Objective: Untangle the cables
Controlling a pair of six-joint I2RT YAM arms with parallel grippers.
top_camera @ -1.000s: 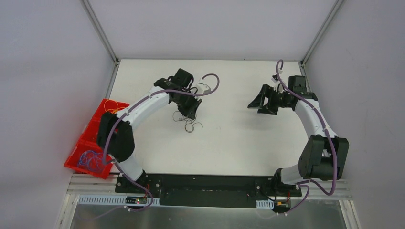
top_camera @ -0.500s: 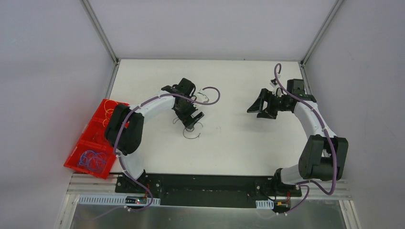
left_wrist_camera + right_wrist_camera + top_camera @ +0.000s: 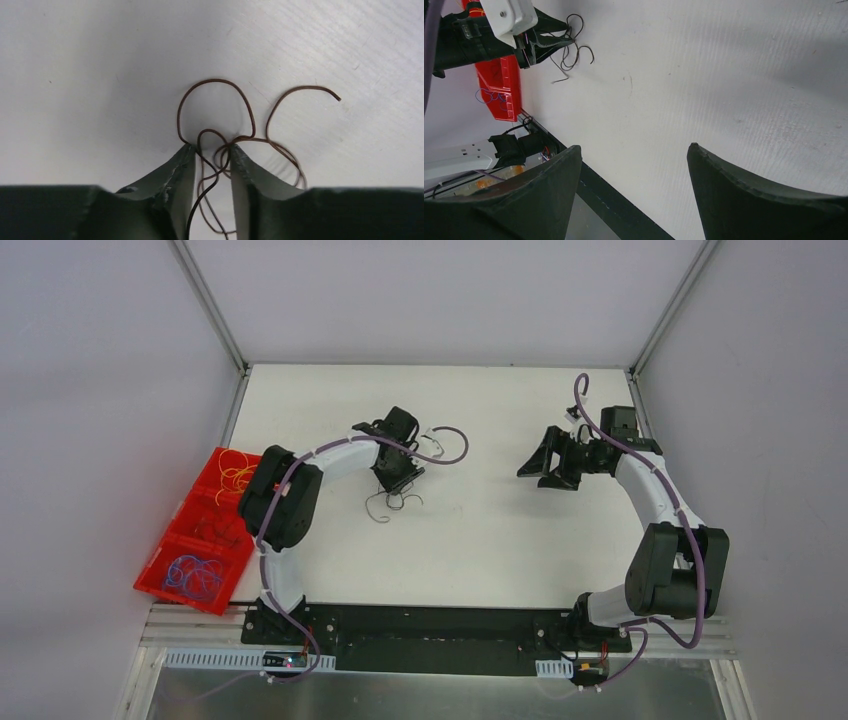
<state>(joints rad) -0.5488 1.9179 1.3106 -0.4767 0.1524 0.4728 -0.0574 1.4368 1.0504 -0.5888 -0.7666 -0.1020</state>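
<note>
A thin dark brown-black cable (image 3: 388, 504) lies tangled in loops on the white table, also seen in the left wrist view (image 3: 215, 80) and far off in the right wrist view (image 3: 572, 50). My left gripper (image 3: 398, 482) is down at the table on the tangle; in its wrist view (image 3: 211, 148) the jaws stand narrowly apart with several strands running through the gap. My right gripper (image 3: 537, 462) hovers wide open and empty over the right part of the table (image 3: 634, 148). Orange-yellow cables (image 3: 235, 472) and blue cables (image 3: 192, 575) lie in the red bin.
A red compartment bin (image 3: 175, 598) sits at the table's left edge, also seen in the right wrist view (image 3: 499, 85). Grey walls with metal posts close in the back and both sides. The black base rail (image 3: 430, 625) runs along the near edge.
My left arm's elbow has swung right and the gripper dipped toward the table. The dark tangle has shifted slightly left and forward. The right gripper has barely moved.
</note>
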